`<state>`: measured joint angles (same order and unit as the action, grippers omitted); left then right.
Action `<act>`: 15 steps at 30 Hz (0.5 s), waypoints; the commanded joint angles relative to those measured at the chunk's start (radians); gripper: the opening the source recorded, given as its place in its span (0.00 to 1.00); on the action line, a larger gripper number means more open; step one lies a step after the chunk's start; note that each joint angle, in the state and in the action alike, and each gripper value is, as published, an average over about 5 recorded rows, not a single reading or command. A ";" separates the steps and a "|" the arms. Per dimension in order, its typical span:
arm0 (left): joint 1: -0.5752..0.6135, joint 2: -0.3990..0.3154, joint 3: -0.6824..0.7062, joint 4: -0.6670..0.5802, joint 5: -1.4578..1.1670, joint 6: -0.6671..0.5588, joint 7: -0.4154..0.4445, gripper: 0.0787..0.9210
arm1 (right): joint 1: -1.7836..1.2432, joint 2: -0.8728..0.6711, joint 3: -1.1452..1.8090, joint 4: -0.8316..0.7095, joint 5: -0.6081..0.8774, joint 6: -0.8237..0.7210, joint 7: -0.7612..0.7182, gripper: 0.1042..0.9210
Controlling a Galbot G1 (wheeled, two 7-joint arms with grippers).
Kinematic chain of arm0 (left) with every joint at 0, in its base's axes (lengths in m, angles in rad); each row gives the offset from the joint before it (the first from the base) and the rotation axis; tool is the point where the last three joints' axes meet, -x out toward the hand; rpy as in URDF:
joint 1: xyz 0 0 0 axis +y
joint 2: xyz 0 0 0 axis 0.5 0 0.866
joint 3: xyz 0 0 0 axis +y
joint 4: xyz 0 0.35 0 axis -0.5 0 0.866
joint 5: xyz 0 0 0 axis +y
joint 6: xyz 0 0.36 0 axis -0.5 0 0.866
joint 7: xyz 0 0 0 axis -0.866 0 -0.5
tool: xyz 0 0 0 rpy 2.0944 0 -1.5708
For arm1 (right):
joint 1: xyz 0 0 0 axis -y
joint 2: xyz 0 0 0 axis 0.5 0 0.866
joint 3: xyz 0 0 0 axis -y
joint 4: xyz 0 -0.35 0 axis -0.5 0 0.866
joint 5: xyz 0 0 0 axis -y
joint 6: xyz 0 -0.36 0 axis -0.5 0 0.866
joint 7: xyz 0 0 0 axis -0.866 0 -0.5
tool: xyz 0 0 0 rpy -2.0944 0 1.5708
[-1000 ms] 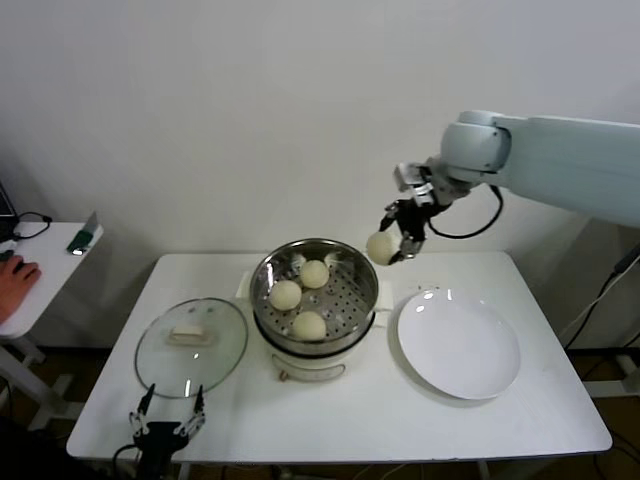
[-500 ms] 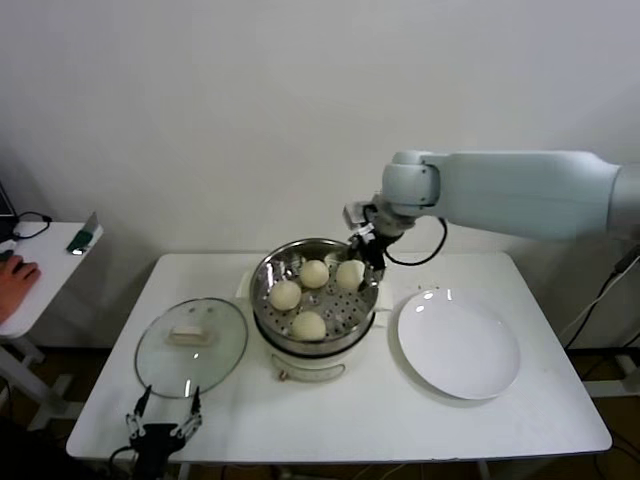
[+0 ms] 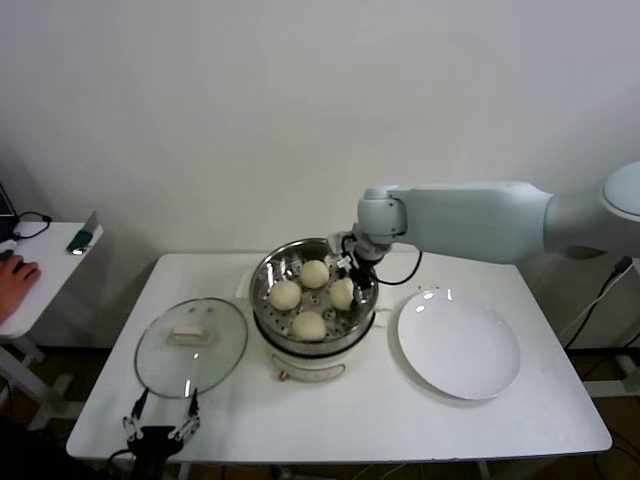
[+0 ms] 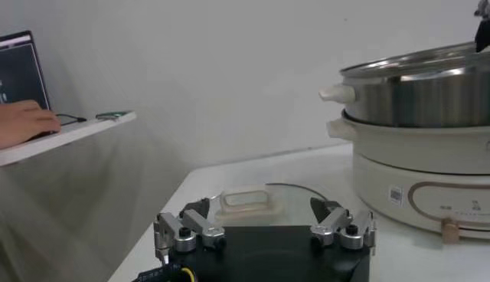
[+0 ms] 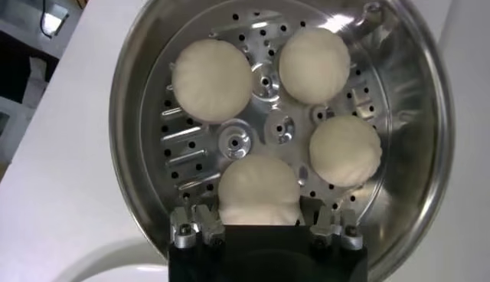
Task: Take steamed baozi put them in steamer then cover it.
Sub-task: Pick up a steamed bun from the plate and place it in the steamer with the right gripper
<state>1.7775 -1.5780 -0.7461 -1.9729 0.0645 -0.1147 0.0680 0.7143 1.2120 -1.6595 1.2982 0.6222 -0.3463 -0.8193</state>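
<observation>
Fourth bun (image 5: 258, 190) sits right between the right gripper (image 5: 260, 222) jaws, clamped, low inside the steamer (image 3: 268, 272) next to the other three. Lid (image 3: 191, 345) lies flat on the tabletop (image 3: 400, 420), just ahead of the left gripper (image 4: 264, 230), jaws wide apart, so that arm's closer.

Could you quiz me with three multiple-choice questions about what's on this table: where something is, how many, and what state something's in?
1. Where is the cover?
A. on the steamer
B. flat on the table, on the steamer's left
C. on the plate

2. How many baozi are inside the steamer?
A. two
B. three
C. four

3. The right gripper is:
A. holding a baozi in the steamer
B. empty above the plate
C. lifting the cover

Answers: 1 B, it lies beside the pot. 2 C, four buns show. 3 A, its fingers flank one bun.
</observation>
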 commanded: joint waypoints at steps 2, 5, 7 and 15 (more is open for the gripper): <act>0.001 -0.002 0.000 0.000 0.000 -0.002 -0.001 0.88 | -0.041 0.020 0.006 -0.026 -0.041 -0.003 0.007 0.72; 0.000 -0.002 0.000 0.000 0.000 -0.002 -0.001 0.88 | -0.041 0.019 0.008 -0.026 -0.033 -0.001 0.004 0.72; -0.001 -0.002 0.000 0.000 0.000 -0.002 -0.001 0.88 | -0.040 0.017 0.012 -0.026 -0.024 0.002 0.000 0.73; -0.002 -0.001 -0.003 -0.001 -0.001 0.000 -0.001 0.88 | 0.016 -0.030 0.078 -0.023 0.080 0.039 -0.043 0.87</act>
<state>1.7763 -1.5791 -0.7479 -1.9747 0.0627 -0.1160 0.0673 0.6972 1.2094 -1.6298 1.2796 0.6255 -0.3323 -0.8295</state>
